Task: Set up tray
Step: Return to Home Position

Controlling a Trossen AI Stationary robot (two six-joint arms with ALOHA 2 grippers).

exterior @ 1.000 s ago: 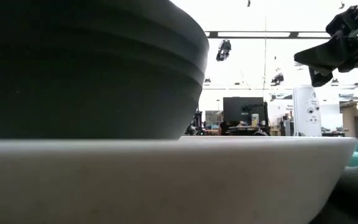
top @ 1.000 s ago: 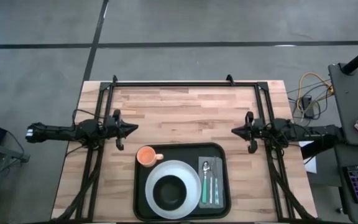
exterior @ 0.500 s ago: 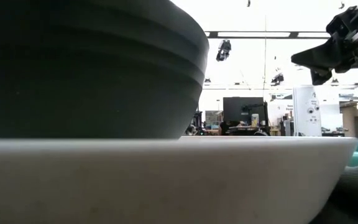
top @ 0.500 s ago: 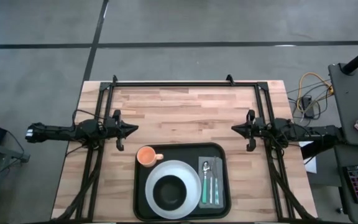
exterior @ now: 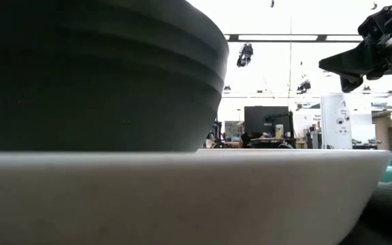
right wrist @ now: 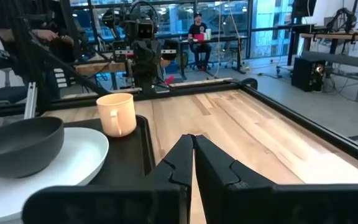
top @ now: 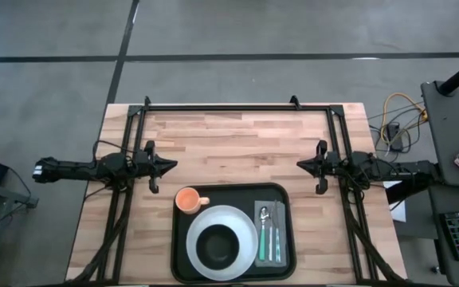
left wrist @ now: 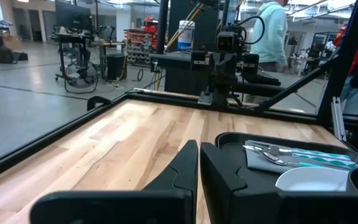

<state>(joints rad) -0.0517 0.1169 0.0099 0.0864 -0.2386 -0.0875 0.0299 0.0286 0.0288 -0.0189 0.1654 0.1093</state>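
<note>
The black tray [top: 284, 194] lies at the table's near edge, between the two arms. On it sit a white plate [top: 242, 219] with a dark bowl [top: 216, 245] in it, an orange cup [top: 187, 199] at the far left corner, and a grey napkin [top: 280, 210] bearing teal-handled cutlery [top: 267, 237] on the right. My left gripper [top: 172, 165] hovers shut over the bare wood, left of the tray's far left corner. My right gripper [top: 300, 167] hovers shut over the bare wood, right of the tray's far right corner. Neither touches anything.
A black metal frame [top: 237, 106] runs along the table's far, left and right edges. Bare wood [top: 237, 147] lies open between the grippers and the far edge. People [left wrist: 272, 28] stand in the room beyond the table.
</note>
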